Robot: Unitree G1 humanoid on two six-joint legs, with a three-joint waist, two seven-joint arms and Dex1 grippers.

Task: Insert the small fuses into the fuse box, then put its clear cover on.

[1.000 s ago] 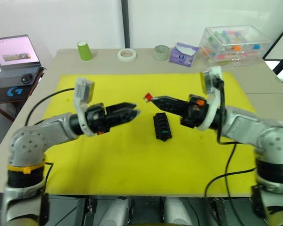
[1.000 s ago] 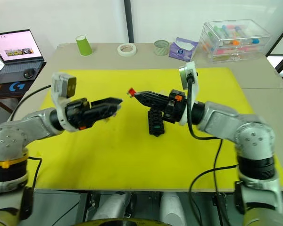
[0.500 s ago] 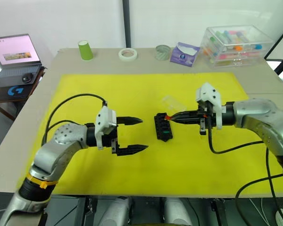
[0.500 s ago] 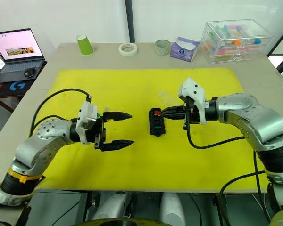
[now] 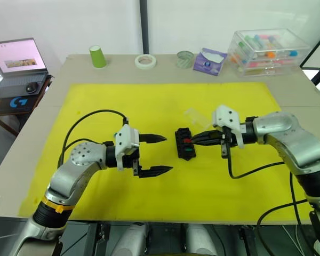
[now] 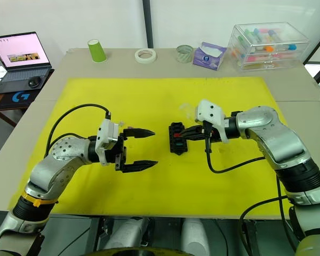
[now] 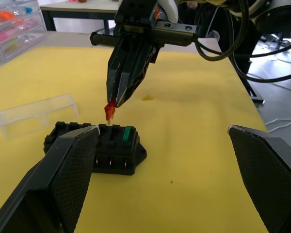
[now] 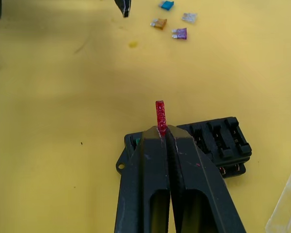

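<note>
The black fuse box (image 5: 184,144) lies mid-mat with a teal fuse (image 7: 128,133) seated in one slot. My right gripper (image 5: 195,140) is shut on a red fuse (image 8: 159,114), held just above the box's near slots (image 7: 109,110). My left gripper (image 5: 167,154) stands open to the left of the box, with nothing between its fingers. The clear cover (image 7: 39,114) lies on the yellow mat just behind the box (image 5: 194,113). Several loose fuses, among them blue (image 8: 167,5), brown (image 8: 158,23) and purple (image 8: 179,33), lie on the mat beyond the box on the left gripper's side.
Along the table's far edge stand a large clear storage box (image 5: 266,49), a purple tissue pack (image 5: 207,60), two tape rolls (image 5: 145,61), and a green cup (image 5: 96,56). A laptop (image 5: 13,61) sits far left. Black cables trail from both arms.
My right gripper has carried the red fuse downward and now holds it over the fuse box. The open left gripper has edged right, closer to the box.
</note>
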